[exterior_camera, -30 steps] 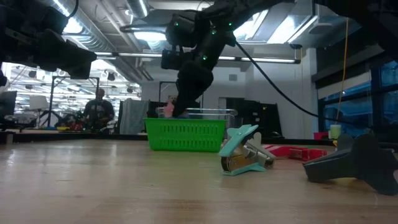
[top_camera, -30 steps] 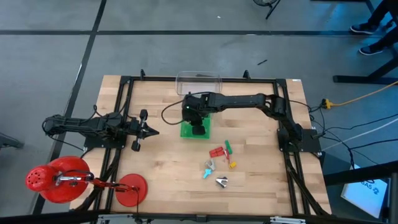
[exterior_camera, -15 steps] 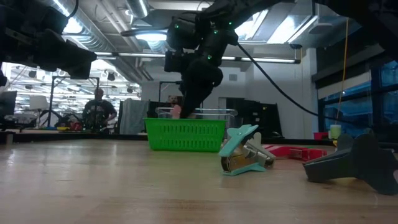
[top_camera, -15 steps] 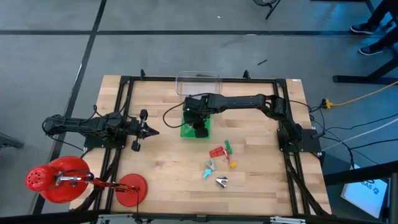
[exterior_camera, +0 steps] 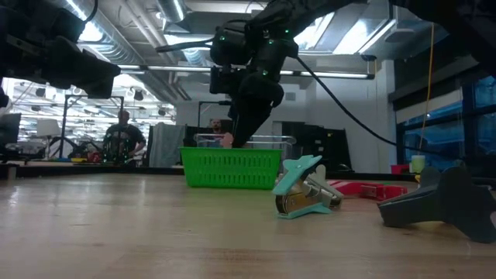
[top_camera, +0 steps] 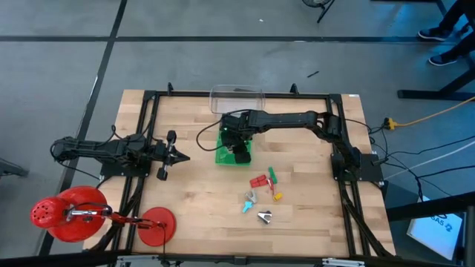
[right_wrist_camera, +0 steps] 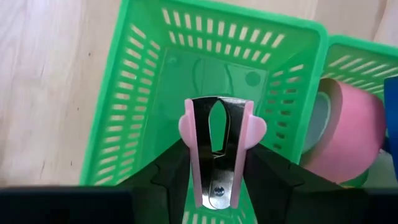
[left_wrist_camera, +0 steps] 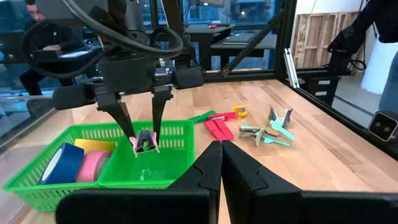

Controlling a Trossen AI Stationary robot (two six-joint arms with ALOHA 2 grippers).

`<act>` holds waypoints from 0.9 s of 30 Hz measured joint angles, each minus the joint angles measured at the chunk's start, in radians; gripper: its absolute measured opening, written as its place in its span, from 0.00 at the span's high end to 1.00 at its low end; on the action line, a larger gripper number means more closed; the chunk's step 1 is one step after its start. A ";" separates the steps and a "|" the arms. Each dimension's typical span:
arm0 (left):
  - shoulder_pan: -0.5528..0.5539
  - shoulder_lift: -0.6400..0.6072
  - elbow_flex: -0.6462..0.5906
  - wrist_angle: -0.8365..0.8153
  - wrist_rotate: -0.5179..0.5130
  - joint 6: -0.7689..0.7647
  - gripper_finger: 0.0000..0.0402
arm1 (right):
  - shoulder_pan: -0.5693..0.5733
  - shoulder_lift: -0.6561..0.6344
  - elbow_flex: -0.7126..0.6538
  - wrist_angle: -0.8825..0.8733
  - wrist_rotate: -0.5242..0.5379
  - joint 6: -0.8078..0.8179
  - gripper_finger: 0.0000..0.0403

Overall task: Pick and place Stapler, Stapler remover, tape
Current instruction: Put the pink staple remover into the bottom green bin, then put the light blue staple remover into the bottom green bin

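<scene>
My right tool hangs over the green basket at twelve o'clock on the desk, narrow around a pink staple remover between its fingers, above the vacant compartment. I judge this the drop step: next the fingers must spread enough to let it fall, then lift clear of the rim. The neighbouring compartment holds three tape rolls: blue, yellow, pink. At five o'clock of the basket lie three more removers, teal, grey and black, plus red, green and yellow staplers. Left tool waits at nine o'clock, fingers together.
</scene>
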State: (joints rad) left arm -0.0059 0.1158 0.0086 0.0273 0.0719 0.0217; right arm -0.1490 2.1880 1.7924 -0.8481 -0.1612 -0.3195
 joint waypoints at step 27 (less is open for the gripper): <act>0.000 0.000 0.000 0.000 0.000 0.000 0.98 | -0.025 -0.001 0.001 -0.037 -0.030 -0.006 0.20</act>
State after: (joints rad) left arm -0.0059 0.1158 0.0086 0.0269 0.0719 0.0216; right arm -0.1741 2.1868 1.7937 -0.8847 -0.1914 -0.3252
